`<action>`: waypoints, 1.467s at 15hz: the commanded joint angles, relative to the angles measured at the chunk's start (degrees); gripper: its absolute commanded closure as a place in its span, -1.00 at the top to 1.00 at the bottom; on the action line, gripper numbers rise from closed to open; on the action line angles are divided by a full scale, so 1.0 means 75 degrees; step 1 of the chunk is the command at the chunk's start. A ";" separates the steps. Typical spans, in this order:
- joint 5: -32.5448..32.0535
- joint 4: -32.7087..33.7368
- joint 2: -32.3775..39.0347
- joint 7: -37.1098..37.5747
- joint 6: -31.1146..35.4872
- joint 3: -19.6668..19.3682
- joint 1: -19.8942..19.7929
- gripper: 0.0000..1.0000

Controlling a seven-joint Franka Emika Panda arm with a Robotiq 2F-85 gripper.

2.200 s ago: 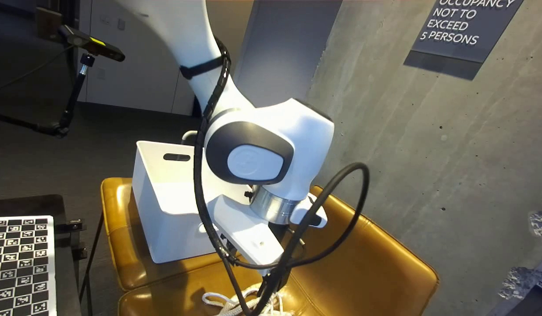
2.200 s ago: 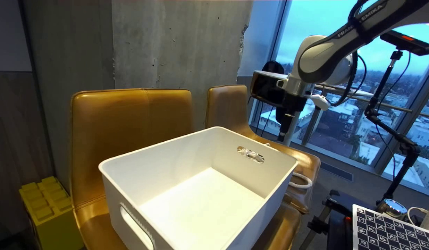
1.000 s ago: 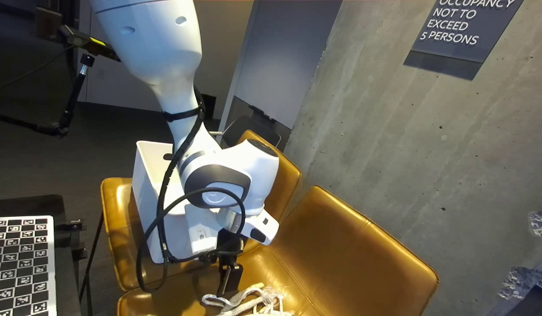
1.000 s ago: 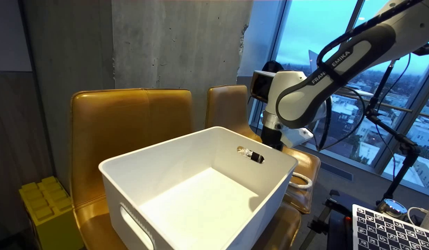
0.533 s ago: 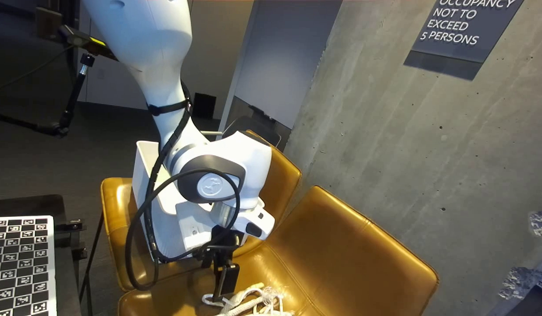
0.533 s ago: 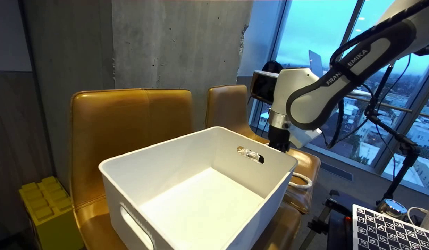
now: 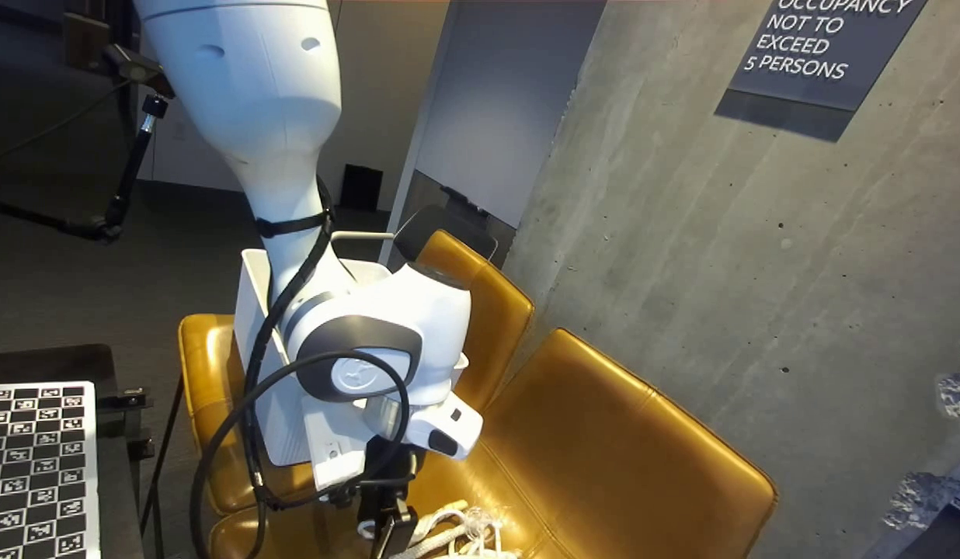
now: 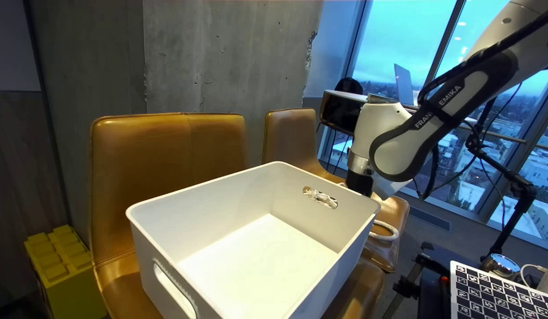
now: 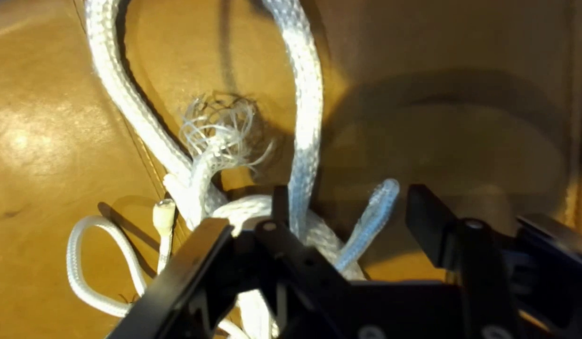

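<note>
White braided rope [image 9: 310, 89] lies in loops and knots on a tan leather chair seat [image 9: 41, 179], with one frayed end [image 9: 220, 134]. My gripper [image 9: 348, 207] points down over it in the wrist view, its jaws well apart. Between the fingers stand a bluish-lit rope strand and a short rope end [image 9: 371, 221]. The strand runs close along one finger [image 9: 280, 207]; whether they touch I cannot tell. Part of the rope is hidden under the gripper body. An exterior view has the gripper [image 7: 388, 522] low at the rope [image 7: 449, 532]; a box hides the fingertips in an exterior view.
That white box [image 8: 212, 197], open-topped, sits on the neighbouring chair, close beside the arm. Chair backs [image 7: 627, 435] rise before a concrete wall [image 8: 229, 66]. A dark stand bears a checkered marker board [image 7: 37, 466]; a camera on a jointed mount [image 7: 134, 147] stands nearby.
The arm has shifted slightly sideways, turned its wrist, and come down to the rope. In the last half second the gripper sank lower. Rope and box look unmoved.
</note>
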 commanded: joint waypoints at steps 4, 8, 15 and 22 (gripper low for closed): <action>-0.0101 -0.0022 0.0062 -0.0068 0.0387 -0.0086 -0.0061 -0.76; -0.0124 -0.0170 -0.0448 -0.0273 0.0074 -0.0106 -0.0116 -1.00; -0.0137 -0.0639 -0.2744 -0.1155 -0.0958 0.0020 -0.0406 -0.98; -0.0194 0.0371 -0.4747 -0.1757 -0.3214 0.0440 -0.0242 -0.98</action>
